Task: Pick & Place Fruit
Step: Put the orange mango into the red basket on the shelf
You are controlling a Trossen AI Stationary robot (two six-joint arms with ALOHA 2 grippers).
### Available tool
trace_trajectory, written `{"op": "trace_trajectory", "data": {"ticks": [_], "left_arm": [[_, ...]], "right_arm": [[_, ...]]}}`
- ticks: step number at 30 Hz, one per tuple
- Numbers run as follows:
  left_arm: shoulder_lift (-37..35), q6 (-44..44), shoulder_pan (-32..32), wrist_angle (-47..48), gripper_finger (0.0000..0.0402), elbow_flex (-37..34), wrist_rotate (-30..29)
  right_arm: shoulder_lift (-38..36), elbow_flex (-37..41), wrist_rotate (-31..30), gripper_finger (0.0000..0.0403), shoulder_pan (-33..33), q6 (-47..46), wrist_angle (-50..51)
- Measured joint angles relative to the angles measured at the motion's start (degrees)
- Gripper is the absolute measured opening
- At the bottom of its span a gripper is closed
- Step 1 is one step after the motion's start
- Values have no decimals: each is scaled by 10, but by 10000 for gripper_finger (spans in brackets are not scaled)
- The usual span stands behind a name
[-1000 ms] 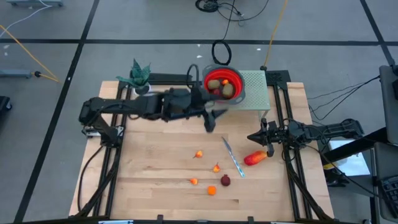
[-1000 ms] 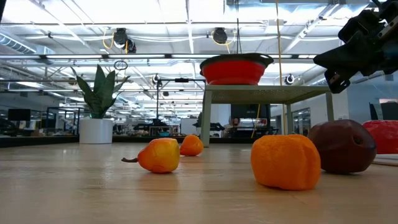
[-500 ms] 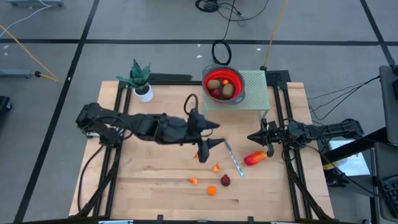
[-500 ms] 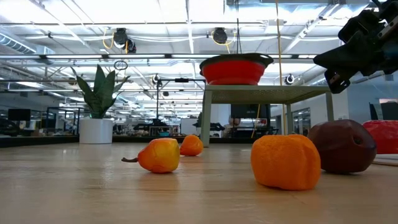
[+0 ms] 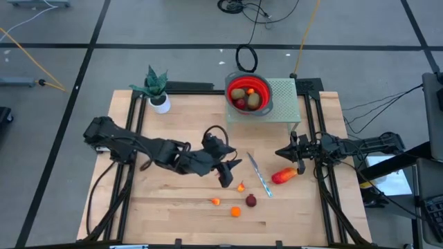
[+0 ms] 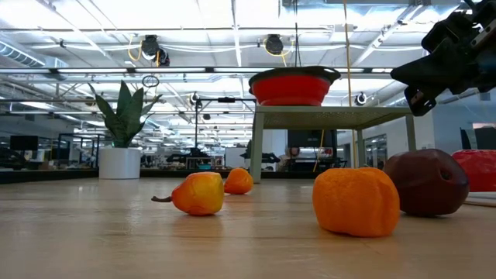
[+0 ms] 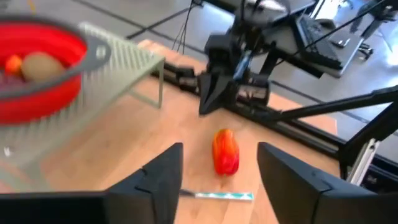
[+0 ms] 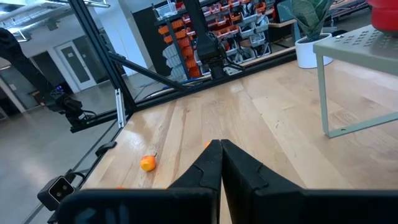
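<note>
**Fruit on the table and in the bowl, counted**

The red bowl (image 5: 248,94) sits on a pale green rack (image 5: 282,99) at the table's far edge. Inside it I count four pieces: two olive-brown ovals (image 5: 254,99), one dark red ball and one tiny orange bit, though the small ones are hard to separate from above.

On the wooden table (image 5: 166,207) six pieces of fruit show. One long red-orange piece (image 5: 284,176) lies near the right side. One dark red ball (image 5: 250,200) sits by four small orange pieces: one (image 5: 240,187) hidden from above by the left gripper, one just past it, one (image 5: 215,202) nearer the front, and one rounder (image 5: 235,212) at the front. One slim knife (image 5: 258,174) lies between the long piece and the small ones. One potted plant (image 5: 156,88) stands at the far left corner.

The left gripper (image 5: 227,173) hangs well above the middle of the table, fingers (image 7: 155,180) apart and holding nothing, with the long piece and the knife ahead of it. The right gripper (image 5: 280,152) waits at the right edge, near the long piece, fingers pressed together and empty.
</note>
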State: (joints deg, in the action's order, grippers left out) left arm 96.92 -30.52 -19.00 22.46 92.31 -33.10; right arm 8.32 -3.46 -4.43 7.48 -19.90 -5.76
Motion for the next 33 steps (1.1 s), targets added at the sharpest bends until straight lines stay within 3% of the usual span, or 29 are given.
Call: {"op": "trace_trajectory", "data": {"ticks": [11, 18, 23, 27, 33], "left_arm": [[0, -16, -2, -85, 86, -100, 2], [0, 15, -1, -128, 12, -144, 57], [0, 28, 12, -207, 10, -188, 106], [0, 38, 26, -262, 2, -219, 138], [0, 55, 45, -262, 9, -228, 178]], "right_arm": [[0, 0, 1, 4, 0, -33, 0], [0, 0, 20, 4, 0, -28, 0], [0, 0, 76, 4, 0, 10, -17], [0, -7, 77, 4, 0, 41, -40], [20, -34, 77, 4, 0, 67, -39]]}}
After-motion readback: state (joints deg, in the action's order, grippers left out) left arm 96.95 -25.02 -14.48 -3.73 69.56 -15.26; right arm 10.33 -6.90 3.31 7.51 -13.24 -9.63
